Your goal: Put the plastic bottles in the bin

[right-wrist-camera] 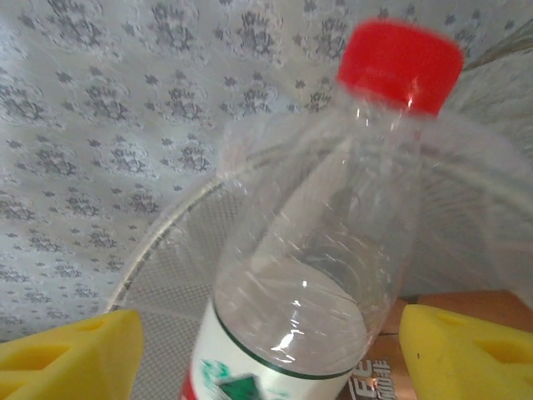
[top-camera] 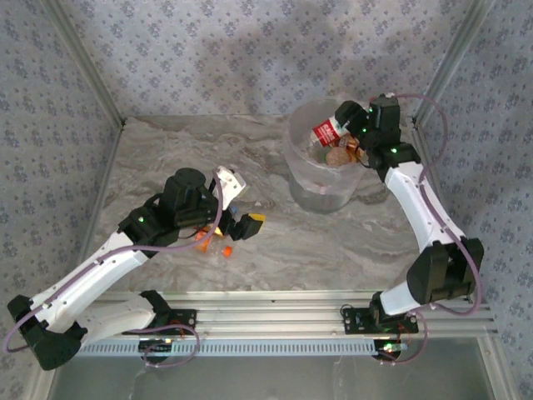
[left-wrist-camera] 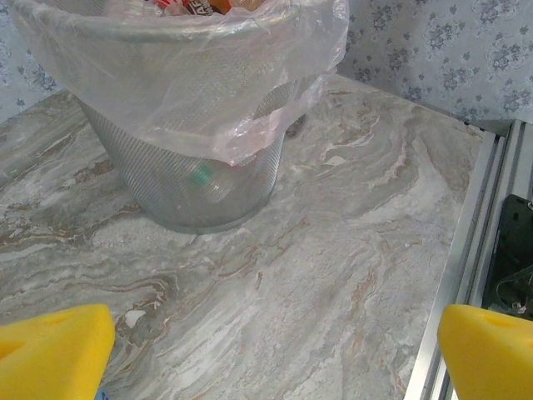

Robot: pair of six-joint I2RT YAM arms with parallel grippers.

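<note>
Showing clear bottle [right-wrist-camera: 308,275], red cap [right-wrist-camera: 400,62], white-green label [right-wrist-camera: 250,375].

Both arms [top-camera: 420,200] are white-shelled with black joints [top-camera: 441,271] and yellow foam finger pads [left-wrist-camera: 54,350].

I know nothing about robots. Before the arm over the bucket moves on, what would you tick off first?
1. Red-capped bottle above the bin mouth: ok.
2. Right gripper jaws wider than the bottle, with a gap on both sides: ok.
3. Bottle fully free of both fingers: ok.
4. Spare room in the bin, with the bottles inside heaped near the rim: cannot tell.
5. Left gripper open, nothing between its fingers: ok.
6. Table cleared: not ok, loose bottles lie beneath the left arm.
</note>
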